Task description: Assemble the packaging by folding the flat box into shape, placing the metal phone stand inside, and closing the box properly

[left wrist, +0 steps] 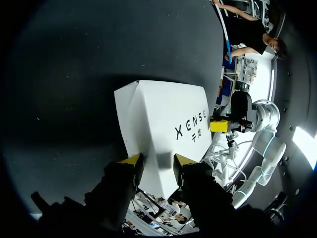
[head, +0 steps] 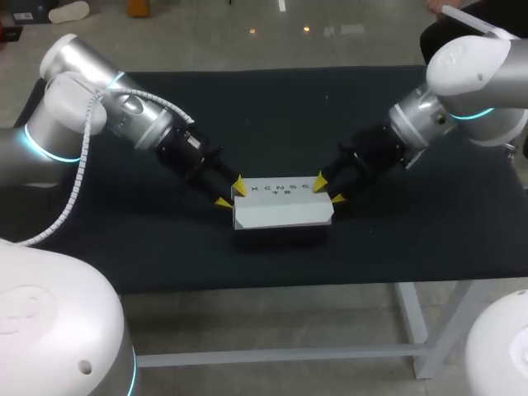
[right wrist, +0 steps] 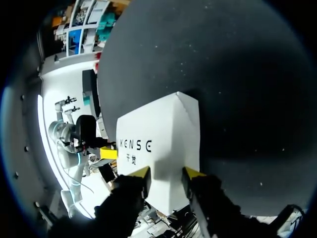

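Broadly, the dark surface fills the scene, and our two arms come down over it from either side, the left arm from the far left and the right arm from the far right, both angled in toward the middle

Between them sits the white box, already folded into a closed-looking block and held up off the surface near its centre. Its long axis runs left to right, so one short end faces each arm. We cannot see the metal phone stand anywhere, and whether it is inside the box is hidden from us

The left pincer is at the box's left end and the right pincer at its right end. In both wrist views the end of the box fills the gap between the yellow tips, so we judge each pincer to be clenched on the box, one per end

Neither arm is nearer than the other. The box lies straight ahead of each pincer along that left-right axis, so we judge that any coming press or tuck at the ends has to work inward along it from both sides
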`<action>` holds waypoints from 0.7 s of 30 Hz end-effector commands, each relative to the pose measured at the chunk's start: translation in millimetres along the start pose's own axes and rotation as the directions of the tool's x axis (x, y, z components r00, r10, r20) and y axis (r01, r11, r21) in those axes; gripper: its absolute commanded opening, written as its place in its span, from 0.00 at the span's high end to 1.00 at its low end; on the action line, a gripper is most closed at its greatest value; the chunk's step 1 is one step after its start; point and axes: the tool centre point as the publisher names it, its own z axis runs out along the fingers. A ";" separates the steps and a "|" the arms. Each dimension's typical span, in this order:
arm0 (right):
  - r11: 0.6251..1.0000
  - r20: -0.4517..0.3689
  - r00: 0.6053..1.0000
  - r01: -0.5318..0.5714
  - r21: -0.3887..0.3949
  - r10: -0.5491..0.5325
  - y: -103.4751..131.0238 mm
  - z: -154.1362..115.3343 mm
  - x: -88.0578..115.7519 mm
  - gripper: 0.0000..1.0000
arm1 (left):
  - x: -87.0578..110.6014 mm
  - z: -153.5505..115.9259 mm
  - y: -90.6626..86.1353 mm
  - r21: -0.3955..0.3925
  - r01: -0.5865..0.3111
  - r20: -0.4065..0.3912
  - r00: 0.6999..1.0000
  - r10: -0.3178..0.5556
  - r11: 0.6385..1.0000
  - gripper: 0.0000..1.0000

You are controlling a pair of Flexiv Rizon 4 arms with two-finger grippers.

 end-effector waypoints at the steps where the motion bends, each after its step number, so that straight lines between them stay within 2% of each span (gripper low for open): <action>1: 1.000 -0.004 1.000 0.001 0.016 -0.001 5.1 17.1 14.9 0.57 | 13.4 14.9 -6.1 -0.013 0.001 -0.002 1.000 -0.001 1.000 0.58; 21: 1.000 0.009 1.000 -0.001 0.023 0.001 4.9 18.9 12.8 0.58 | 8.1 13.0 -5.6 -0.012 0.009 -0.011 1.000 -0.009 1.000 0.57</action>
